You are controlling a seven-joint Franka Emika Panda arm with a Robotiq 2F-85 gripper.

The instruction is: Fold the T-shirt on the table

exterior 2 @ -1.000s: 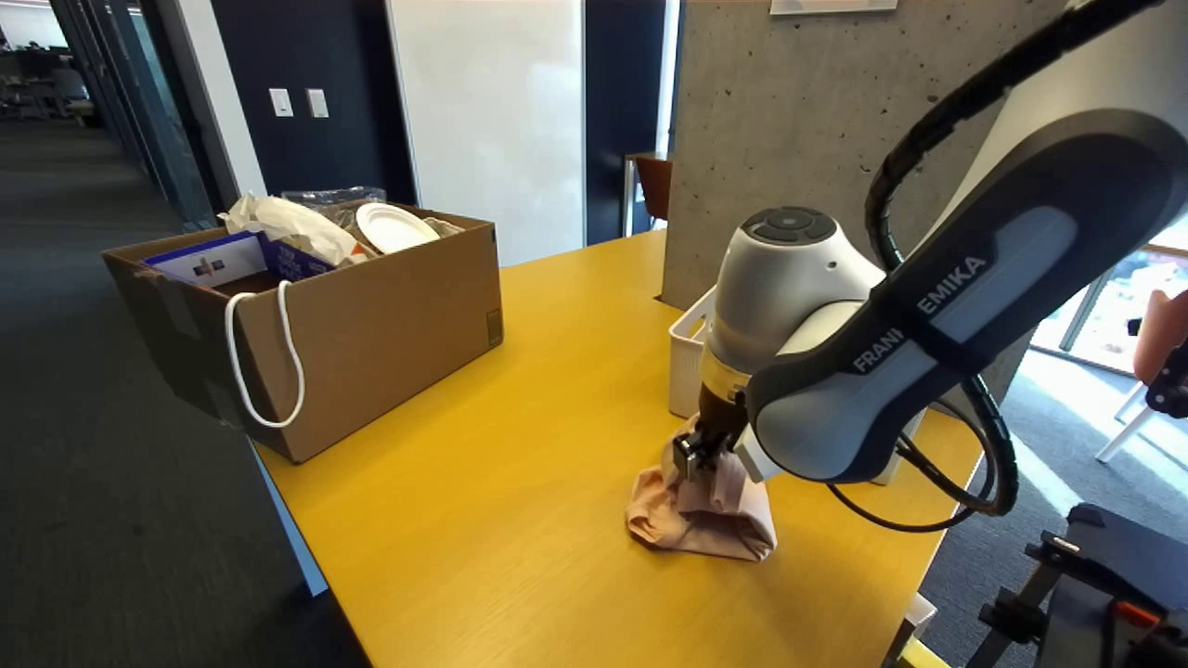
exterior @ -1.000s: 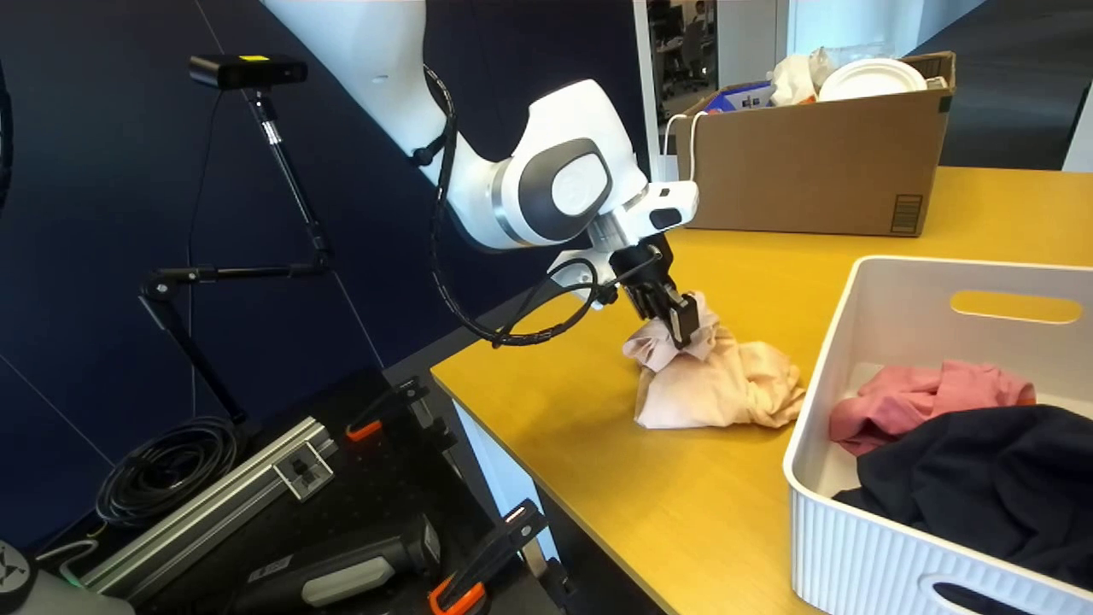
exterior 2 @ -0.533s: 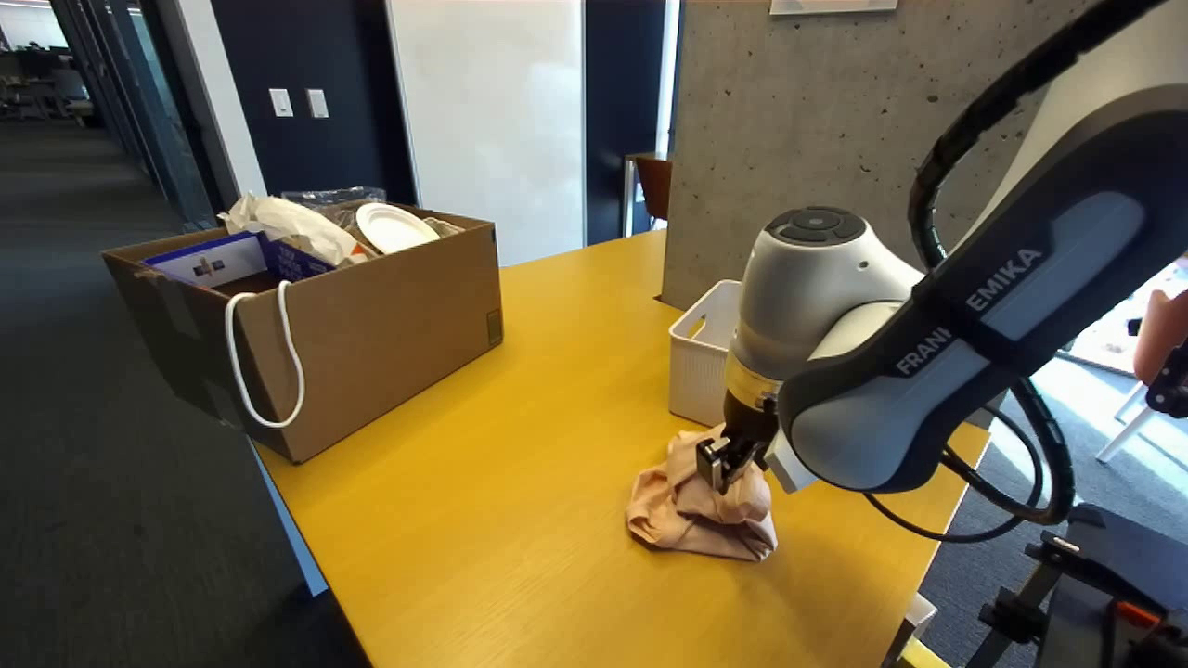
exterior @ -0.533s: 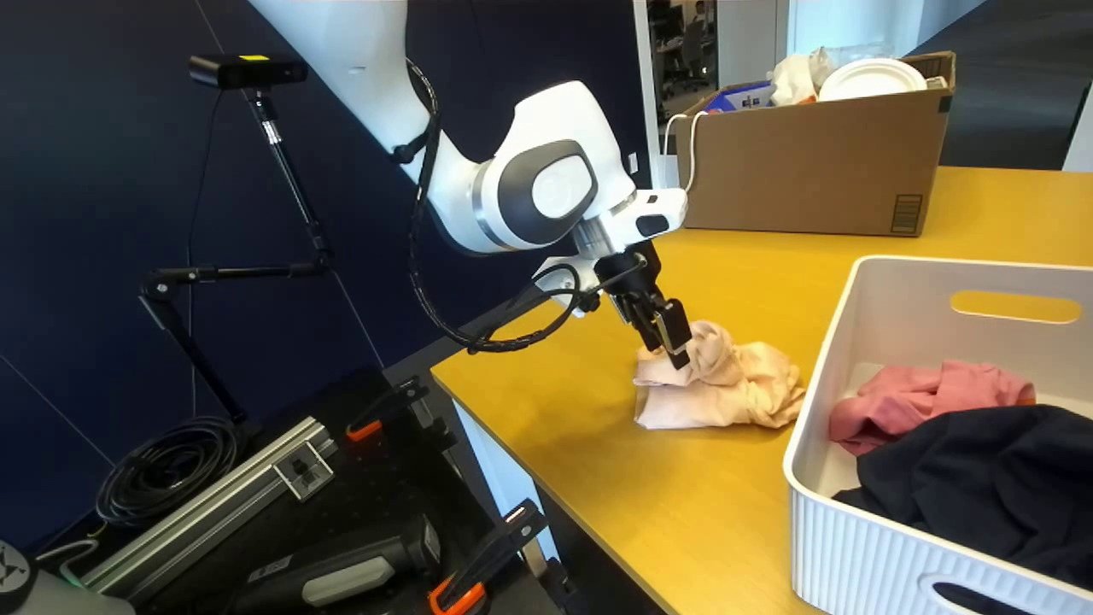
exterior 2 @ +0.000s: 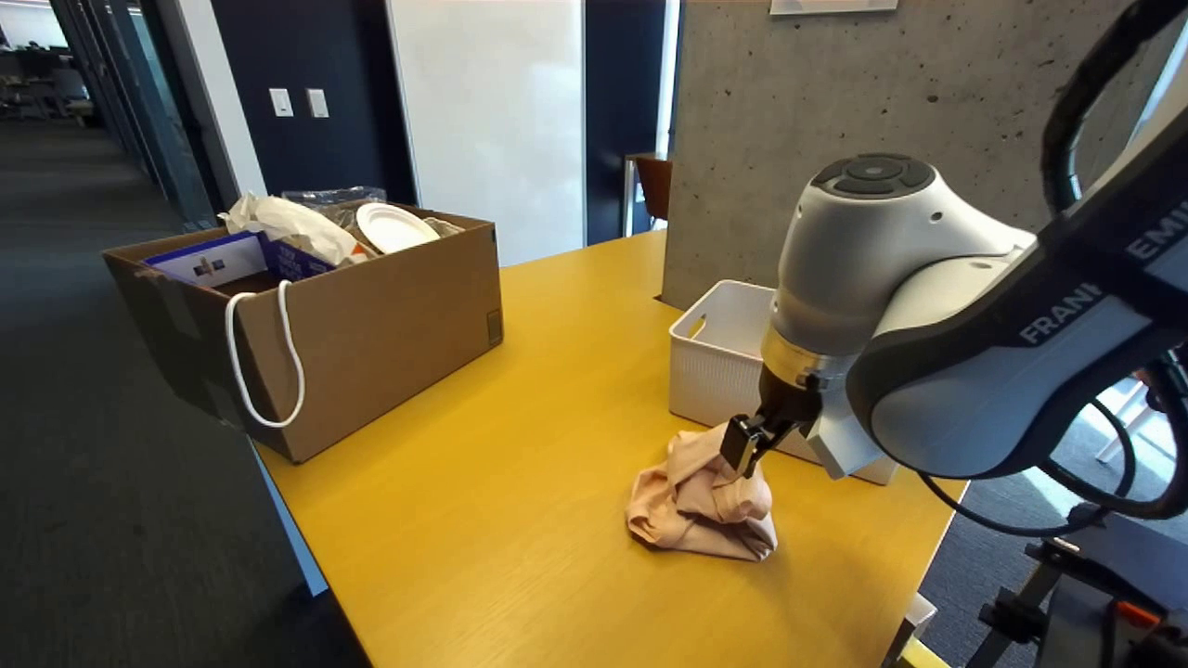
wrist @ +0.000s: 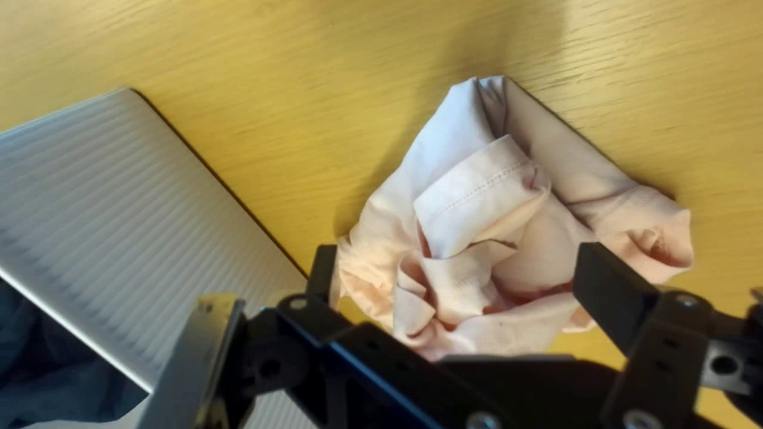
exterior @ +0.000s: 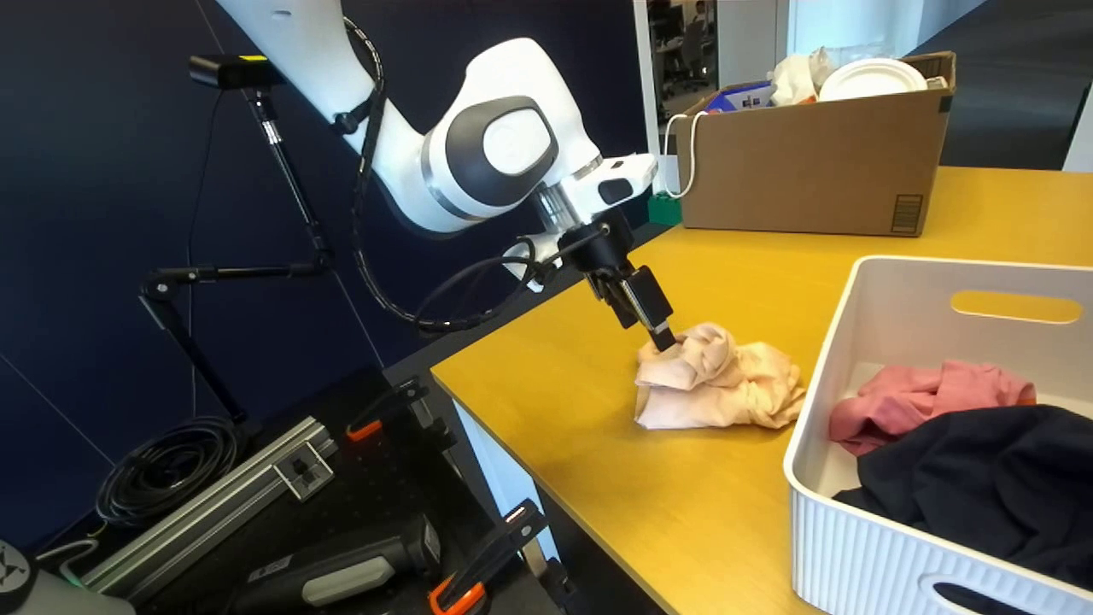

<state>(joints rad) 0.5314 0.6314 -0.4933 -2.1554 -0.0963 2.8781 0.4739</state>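
Hand (wrist: 460,262) sits higher, farther off the T-shirt (wrist: 506,220) than before; jaws wide, nothing held; T-shirt lies bunched on the bench (exterior 2: 520,538), just beside the basket (exterior: 854,555), below the jaw gap; any regrasp likely runs downward.

In an exterior view the white arm (exterior: 316,51) slants down from the upper left, its wrist (exterior: 517,141) leaning toward the right; in an exterior view its dark-and-grey lettered link (exterior 2: 1021,362) enters from the right. The black gripper (exterior: 646,331) hangs tilted at the wrist's lower end. In the wrist view its two fingers (wrist: 614,295) stand wide apart, one left, one right.
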